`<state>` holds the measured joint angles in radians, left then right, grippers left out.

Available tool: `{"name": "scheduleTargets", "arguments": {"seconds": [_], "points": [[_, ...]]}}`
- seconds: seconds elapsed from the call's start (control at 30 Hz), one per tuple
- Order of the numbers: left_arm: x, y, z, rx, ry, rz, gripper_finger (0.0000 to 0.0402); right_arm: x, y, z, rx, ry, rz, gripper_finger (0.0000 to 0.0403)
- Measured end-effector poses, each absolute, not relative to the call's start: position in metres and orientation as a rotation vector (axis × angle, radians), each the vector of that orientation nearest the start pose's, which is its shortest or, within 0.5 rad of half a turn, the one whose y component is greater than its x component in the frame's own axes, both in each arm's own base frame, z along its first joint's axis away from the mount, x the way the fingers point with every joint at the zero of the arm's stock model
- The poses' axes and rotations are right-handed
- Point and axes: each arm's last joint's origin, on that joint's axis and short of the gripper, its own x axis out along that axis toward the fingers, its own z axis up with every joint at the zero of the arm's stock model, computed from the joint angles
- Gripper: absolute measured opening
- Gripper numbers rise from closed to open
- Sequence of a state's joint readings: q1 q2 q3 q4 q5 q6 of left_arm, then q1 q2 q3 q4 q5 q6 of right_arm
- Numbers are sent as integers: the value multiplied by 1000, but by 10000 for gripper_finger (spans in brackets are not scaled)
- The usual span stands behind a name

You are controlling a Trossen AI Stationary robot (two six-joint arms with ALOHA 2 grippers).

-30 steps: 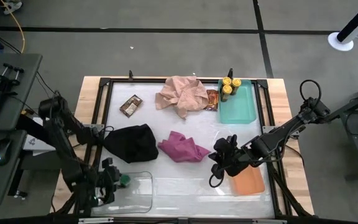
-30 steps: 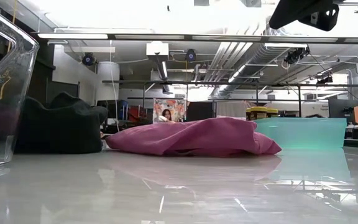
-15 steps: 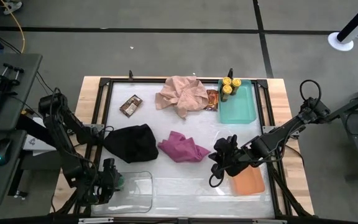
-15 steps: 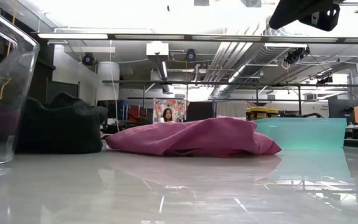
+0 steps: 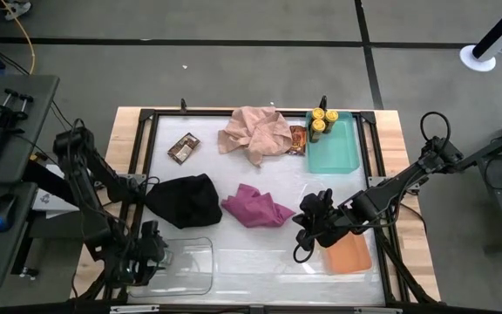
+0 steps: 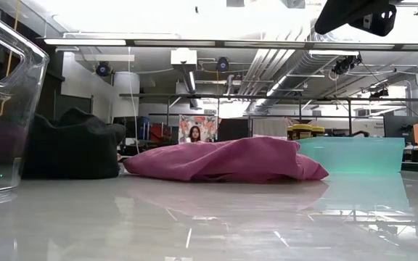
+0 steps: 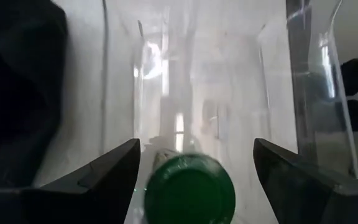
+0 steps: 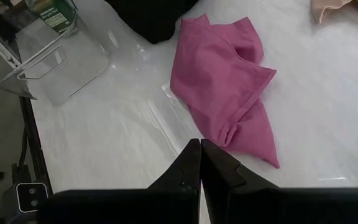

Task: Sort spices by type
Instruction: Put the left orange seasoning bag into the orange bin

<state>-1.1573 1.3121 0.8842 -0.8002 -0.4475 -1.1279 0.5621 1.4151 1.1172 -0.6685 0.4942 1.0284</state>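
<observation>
Over clear tray point(image 7: 303, 74), green-lidded jar point(image 7: 189, 190) lid-forward.

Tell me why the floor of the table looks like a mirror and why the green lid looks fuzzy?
In the low view the glossy table mirrors the ceiling lights and the magenta cloth. In the left wrist view the green-lidded jar sits too near the lens, so it blurs, and the clear tray shows white glare streaks.

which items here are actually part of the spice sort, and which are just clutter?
Job items:
- green-lid jar between the left claw fingers, at the clear tray
- yellow-lid jars in the teal tray
- foil packets

Lying about:
- black cloth
- magenta cloth
- pink cloth

Right claw waits shut near the orange tray.
</observation>
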Motion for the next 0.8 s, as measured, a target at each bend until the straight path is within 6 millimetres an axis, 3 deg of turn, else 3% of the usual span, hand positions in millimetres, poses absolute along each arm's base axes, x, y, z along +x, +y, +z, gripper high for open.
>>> {"name": "scheduleTargets", "arguments": {"seconds": [0.23, 0.47, 0.63, 0.8], "points": [[117, -193, 245, -84, 974, -48, 293, 247, 140, 273, 458, 763, -348, 0], [151, -162, 254, -97, 888, 90, 293, 249, 135, 272, 502, 751, -394, 0], [181, -115, 263, -171, 841, 284, 293, 258, 119, 273, 602, 725, -470, 0], [204, -42, 270, -298, 831, 550, 294, 272, 89, 273, 709, 719, -537, 0]]}}
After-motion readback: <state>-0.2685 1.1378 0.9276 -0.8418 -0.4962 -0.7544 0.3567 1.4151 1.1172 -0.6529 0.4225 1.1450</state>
